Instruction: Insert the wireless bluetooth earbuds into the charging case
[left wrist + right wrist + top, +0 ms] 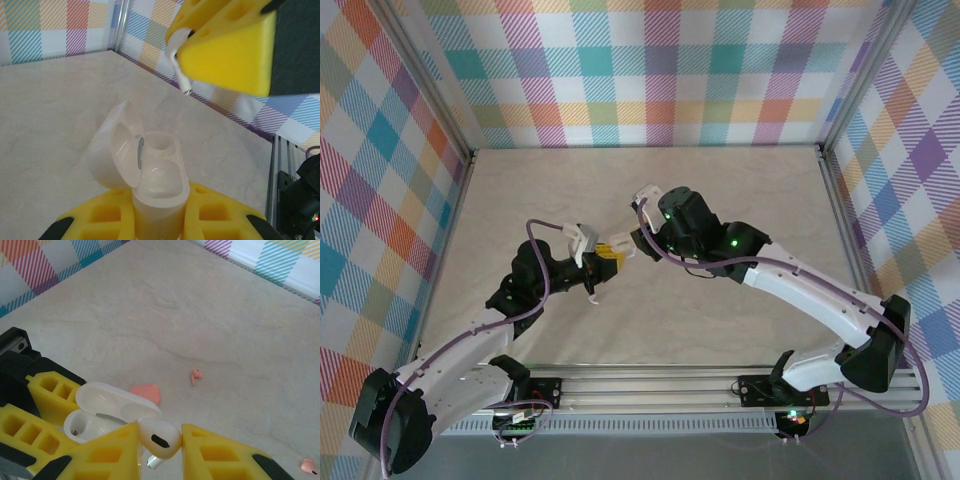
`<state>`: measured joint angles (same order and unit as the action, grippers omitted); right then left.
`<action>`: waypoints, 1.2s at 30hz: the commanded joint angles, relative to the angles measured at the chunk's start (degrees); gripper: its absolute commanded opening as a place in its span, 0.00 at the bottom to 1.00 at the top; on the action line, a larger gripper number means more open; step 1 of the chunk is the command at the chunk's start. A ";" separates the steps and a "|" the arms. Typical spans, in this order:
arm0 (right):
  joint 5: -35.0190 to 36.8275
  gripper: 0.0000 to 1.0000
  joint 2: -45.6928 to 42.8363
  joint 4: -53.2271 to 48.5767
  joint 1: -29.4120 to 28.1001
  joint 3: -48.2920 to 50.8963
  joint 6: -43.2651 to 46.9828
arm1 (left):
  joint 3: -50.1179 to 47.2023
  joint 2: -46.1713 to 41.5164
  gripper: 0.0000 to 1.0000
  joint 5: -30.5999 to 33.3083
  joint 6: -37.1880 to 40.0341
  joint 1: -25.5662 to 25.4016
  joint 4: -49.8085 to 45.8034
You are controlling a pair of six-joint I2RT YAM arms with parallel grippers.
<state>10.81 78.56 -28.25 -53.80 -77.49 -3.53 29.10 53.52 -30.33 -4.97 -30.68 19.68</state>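
Note:
A white charging case stands upright with its lid swung open to the left, and my left gripper is shut on its body. Both sockets look empty. My right gripper is shut on a white earbud, stem pointing down, just above and beside the open case. In the left wrist view that earbud's stem pokes from the right gripper's yellow fingers above the case. The two grippers meet over the table's middle. One reddish-orange earbud lies on the table, another at the frame's lower right.
A reddish-orange case lies on the table, partly hidden behind the white case's lid. The beige table is ringed by plaid walls with metal posts. A rail runs along the near edge.

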 commanded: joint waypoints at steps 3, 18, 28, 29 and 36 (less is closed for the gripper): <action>-2.29 0.26 1.83 2.74 -0.61 -1.10 2.08 | 2.71 0.12 0.00 -0.46 -0.39 -0.79 2.02; -3.85 0.27 3.91 3.75 -0.60 0.62 3.92 | 3.68 -2.63 0.00 0.79 -0.26 -0.79 -0.50; -4.69 0.27 1.24 4.41 -0.60 3.29 1.56 | 4.60 -2.69 0.00 1.07 -0.39 -0.79 -0.17; -4.82 0.27 1.28 4.32 -0.60 3.31 1.23 | 4.80 -2.53 0.00 1.08 -0.32 -0.79 -0.09; -3.86 0.27 1.50 4.08 -0.61 3.58 -4.58 | 5.76 -1.98 0.00 0.93 -0.69 -0.79 0.50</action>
<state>7.20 80.79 -23.35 -54.02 -75.09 -4.10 31.51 52.01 -28.88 -5.19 -31.00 16.21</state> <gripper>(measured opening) 0.272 0.185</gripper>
